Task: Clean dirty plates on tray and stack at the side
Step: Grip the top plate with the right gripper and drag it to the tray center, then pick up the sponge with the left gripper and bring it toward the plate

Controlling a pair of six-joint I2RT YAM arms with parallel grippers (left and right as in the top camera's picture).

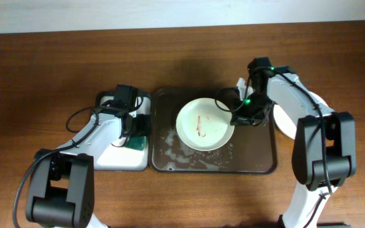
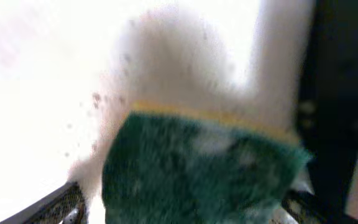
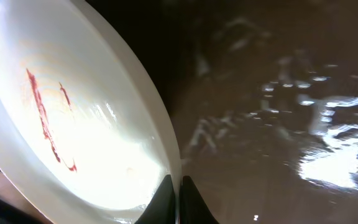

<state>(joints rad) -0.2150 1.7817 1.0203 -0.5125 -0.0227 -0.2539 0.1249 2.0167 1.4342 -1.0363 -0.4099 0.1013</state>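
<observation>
While the right claw (image 3: pixel 178 190) pinches the right rim of the streaked plate (image 1: pixel 211 133), that plate lies leftward from it, in the middle of the tray (image 1: pixel 258 159); the left claw (image 1: pixel 134 130) hangs at the green sponge (image 2: pixel 197 174) on the small white tray (image 1: pixel 116 158), its grip not yet closed; I judge the sponge must travel right to reach the sauce (image 3: pixel 42 115).

The left arm (image 1: pixel 89 135) stretches forward and inward from its base, the left gripper (image 1: pixel 136 130) pointing down with its fingers open around a sponge (image 2: pixel 197 168), while the right arm (image 1: pixel 294 95) folds back inward, the right gripper (image 3: pixel 179 196) low, fingertips (image 3: pixel 165 202) pinching a plate (image 1: pixel 213 130) by its rim.
</observation>
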